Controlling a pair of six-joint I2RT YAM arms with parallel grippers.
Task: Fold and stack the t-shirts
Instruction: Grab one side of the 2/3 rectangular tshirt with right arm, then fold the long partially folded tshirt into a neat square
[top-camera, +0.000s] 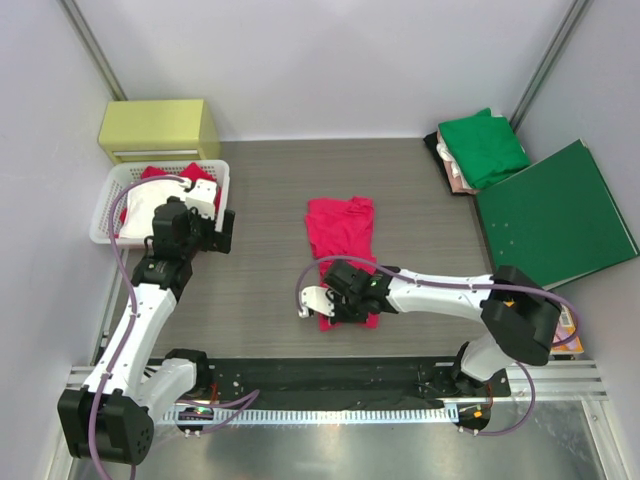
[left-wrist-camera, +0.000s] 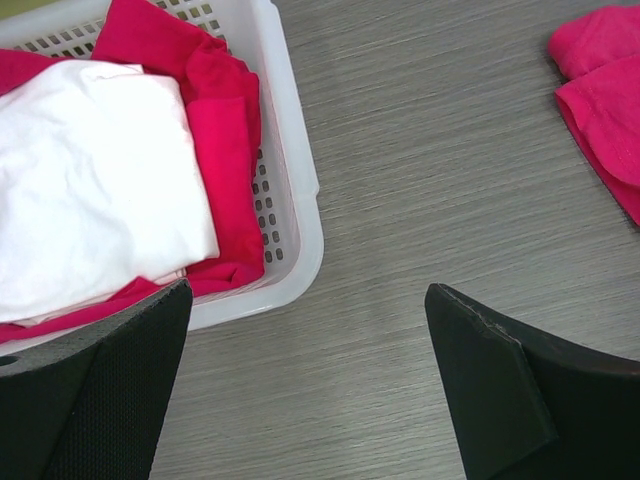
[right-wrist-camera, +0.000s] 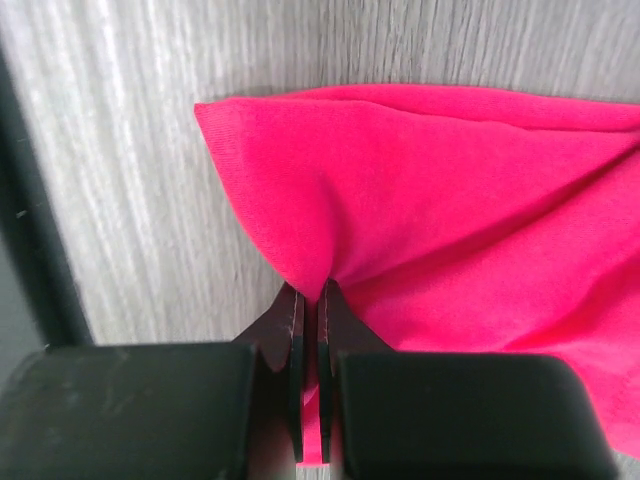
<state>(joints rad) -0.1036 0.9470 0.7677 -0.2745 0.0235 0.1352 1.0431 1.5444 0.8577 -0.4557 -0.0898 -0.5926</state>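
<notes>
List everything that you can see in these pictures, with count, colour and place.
pinkish-red t-shirt: one, pinkish-red, middle of table
green t-shirt: one, green, top of the far-right pile
pale cloth: count unclear, beige-pink, under the green t-shirt
folder: one, dark green, right side
basket: one, white, left side
red cloth: count unclear, red, in basket
white cloth: one, white, on the red cloth
box: one, yellow-green, behind basket
table: one, grey
left gripper: open, beside basket
right gripper: shut on the pinkish-red t-shirt's near edge

the right hand (right-wrist-camera: 309, 300) pinches a fold of the pinkish-red t-shirt (right-wrist-camera: 450, 220).
</notes>
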